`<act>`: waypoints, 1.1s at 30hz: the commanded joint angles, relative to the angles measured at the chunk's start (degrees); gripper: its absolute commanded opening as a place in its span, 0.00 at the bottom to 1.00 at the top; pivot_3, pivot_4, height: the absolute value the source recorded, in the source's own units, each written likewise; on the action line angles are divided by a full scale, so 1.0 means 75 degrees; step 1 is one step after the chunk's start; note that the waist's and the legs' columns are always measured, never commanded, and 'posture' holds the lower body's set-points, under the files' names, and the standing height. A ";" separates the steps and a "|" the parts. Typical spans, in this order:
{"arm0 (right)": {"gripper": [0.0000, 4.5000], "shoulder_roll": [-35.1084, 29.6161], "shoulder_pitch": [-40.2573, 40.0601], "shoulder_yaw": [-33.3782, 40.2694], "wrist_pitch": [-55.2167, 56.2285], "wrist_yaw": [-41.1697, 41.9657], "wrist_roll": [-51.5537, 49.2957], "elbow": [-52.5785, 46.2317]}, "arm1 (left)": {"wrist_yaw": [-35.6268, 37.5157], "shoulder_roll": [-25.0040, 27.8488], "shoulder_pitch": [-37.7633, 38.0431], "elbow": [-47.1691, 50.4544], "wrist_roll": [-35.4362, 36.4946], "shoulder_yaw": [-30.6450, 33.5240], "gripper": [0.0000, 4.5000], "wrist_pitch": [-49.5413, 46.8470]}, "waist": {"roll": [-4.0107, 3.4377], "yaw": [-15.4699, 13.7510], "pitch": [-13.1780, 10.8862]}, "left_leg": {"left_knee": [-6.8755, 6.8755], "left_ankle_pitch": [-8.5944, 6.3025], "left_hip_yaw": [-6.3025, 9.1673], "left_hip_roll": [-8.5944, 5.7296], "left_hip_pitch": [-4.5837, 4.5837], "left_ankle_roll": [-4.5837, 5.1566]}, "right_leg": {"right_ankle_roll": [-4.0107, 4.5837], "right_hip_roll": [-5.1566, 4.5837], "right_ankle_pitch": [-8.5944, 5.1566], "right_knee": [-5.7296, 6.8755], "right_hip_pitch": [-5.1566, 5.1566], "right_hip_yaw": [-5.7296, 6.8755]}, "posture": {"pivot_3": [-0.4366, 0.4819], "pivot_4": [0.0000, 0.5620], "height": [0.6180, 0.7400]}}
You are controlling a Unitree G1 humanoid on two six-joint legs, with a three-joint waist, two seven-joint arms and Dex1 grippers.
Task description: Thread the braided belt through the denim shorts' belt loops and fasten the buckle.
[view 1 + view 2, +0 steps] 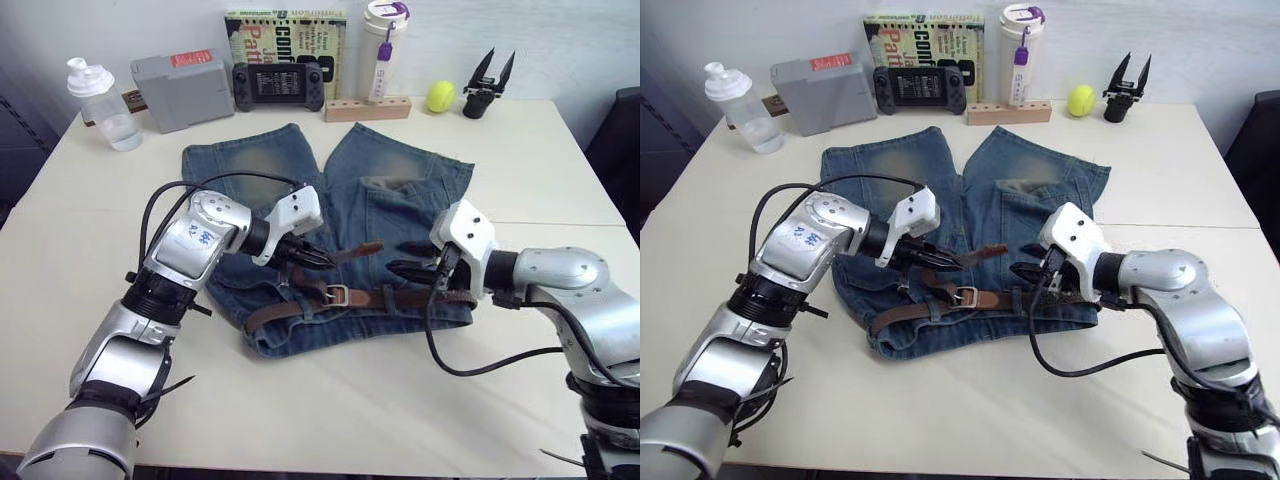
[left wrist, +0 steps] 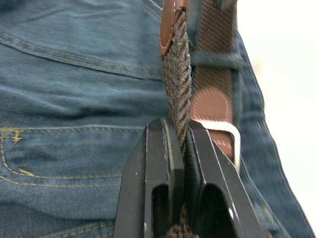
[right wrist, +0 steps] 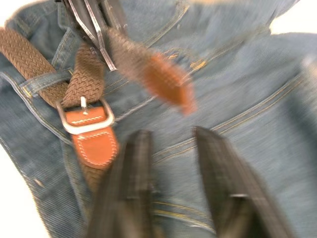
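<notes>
The denim shorts [image 1: 390,190] lie flat on the table, waistband toward me. The braided belt [image 1: 280,310] runs along the waistband under belt loops [image 2: 215,60], and its strap passes through the silver buckle [image 1: 337,295]. My left gripper [image 1: 322,260] is shut on the belt's free end just above the buckle and holds it lifted. The tan tip [image 1: 370,247] sticks out to the right. My right gripper [image 1: 408,258] hovers open over the shorts just right of that tip, holding nothing. The right wrist view shows the buckle [image 3: 84,119] and tip [image 3: 168,82] ahead of its fingers.
Along the table's far edge stand a clear bottle [image 1: 100,100], a grey box [image 1: 180,88], a game controller [image 1: 278,85], a book [image 1: 285,40], a white tumbler [image 1: 383,50], a wooden block [image 1: 367,108], a yellow ball [image 1: 440,96] and a black two-pronged tool [image 1: 488,85].
</notes>
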State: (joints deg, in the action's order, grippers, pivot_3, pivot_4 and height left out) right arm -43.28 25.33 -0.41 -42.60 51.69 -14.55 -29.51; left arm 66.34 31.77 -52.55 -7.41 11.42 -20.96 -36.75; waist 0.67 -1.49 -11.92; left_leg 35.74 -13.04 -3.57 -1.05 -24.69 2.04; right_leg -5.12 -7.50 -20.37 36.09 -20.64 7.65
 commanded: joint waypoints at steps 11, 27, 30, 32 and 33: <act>0.41 -0.0058 0.0667 -0.1112 0.1305 0.0119 0.0491 0.0353 | 0.0155 -0.0241 -0.0160 -0.0113 -0.0356 0.0019 0.00 0.0746 | 0.0006 0.0004 -0.0004 | 0.0046 0.0009 0.0007 0.0002 -0.0001 0.0016 | -0.0005 -0.0004 0.0003 0.0054 0.0001 0.0001 | 0.48 0.27 0.65; 0.00 -0.0045 0.0707 -0.1210 0.1402 0.0138 0.0521 0.0500 | -0.0042 -0.0725 -0.0522 -0.0723 -0.0641 0.0324 0.60 0.2179 | 0.0009 0.0010 -0.0006 | 0.0064 0.0017 0.0010 0.0000 -0.0002 0.0029 | -0.0004 -0.0010 0.0003 0.0106 0.0000 0.0005 | 0.48 0.27 0.65; 0.00 -0.0049 0.0698 -0.1209 0.1400 0.0132 0.0501 0.0500 | 0.0000 -0.0695 -0.0499 -0.0824 -0.0778 0.0294 0.60 0.2447 | 0.0009 0.0020 -0.0006 | 0.0066 0.0020 0.0010 0.0001 -0.0001 0.0031 | -0.0004 -0.0009 0.0003 0.0107 0.0000 0.0005 | 0.48 0.27 0.65; 0.00 -0.0054 0.0697 -0.1202 0.1414 0.0128 0.0500 0.0524 | 0.0121 -0.0709 -0.0474 -0.0833 -0.0746 0.0285 0.60 0.2496 | 0.0009 0.0017 -0.0006 | 0.0068 0.0022 0.0010 0.0001 0.0002 0.0032 | -0.0004 -0.0009 0.0003 0.0106 0.0000 0.0004 | 0.48 0.27 0.65; 0.00 -0.0055 0.0697 -0.1200 0.1420 0.0125 0.0501 0.0531 | 0.0168 -0.0717 -0.0459 -0.0820 -0.0734 0.0279 0.60 0.2500 | 0.0009 0.0015 -0.0006 | 0.0068 0.0023 0.0010 0.0001 0.0002 0.0032 | -0.0004 -0.0009 0.0003 0.0106 0.0000 0.0004 | 0.48 0.27 0.65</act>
State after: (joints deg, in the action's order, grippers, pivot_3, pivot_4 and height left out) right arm -43.72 30.24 -10.28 -32.70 52.76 -10.52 -24.54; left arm 66.77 26.22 -55.85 -14.35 5.86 -19.19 -18.97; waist 0.74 -1.38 -11.96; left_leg 36.27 -12.86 -3.50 -1.05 -24.68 2.28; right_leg -5.15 -7.57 -20.34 36.89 -20.64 7.68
